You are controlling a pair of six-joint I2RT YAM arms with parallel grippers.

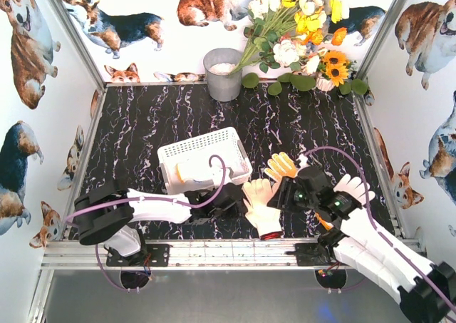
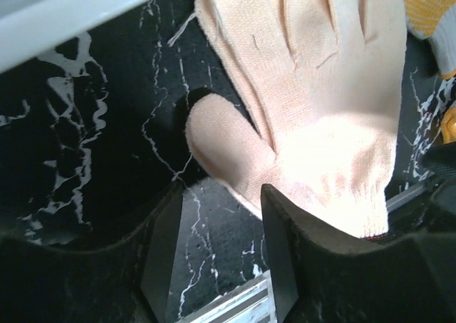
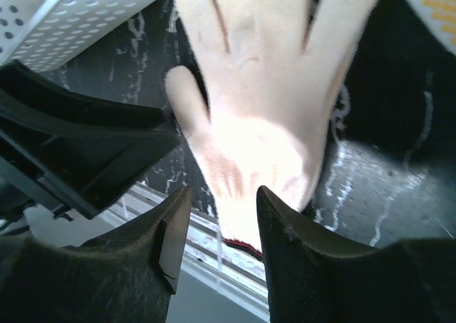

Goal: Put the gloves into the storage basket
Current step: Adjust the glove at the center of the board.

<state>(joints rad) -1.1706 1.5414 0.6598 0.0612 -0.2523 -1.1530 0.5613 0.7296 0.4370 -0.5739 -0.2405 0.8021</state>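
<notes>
Top external view: left hand [image 1: 229, 197], right hand [image 1: 283, 192] low beside cream glove [image 1: 261, 207], both released

left arm [image 1: 153, 207] lies low, reaching from its base at the near edge rightward toward the middle. left gripper [image 1: 226, 197] at its end, jaws parted, a plain gap between the fingers [image 2: 281, 252] in the wrist view. right arm [image 1: 370, 255] stretches from the near right corner up and leftward. right gripper [image 1: 283, 193] pitched down, jaws parted likewise. the two grippers face each other, near but apart.
</notes>
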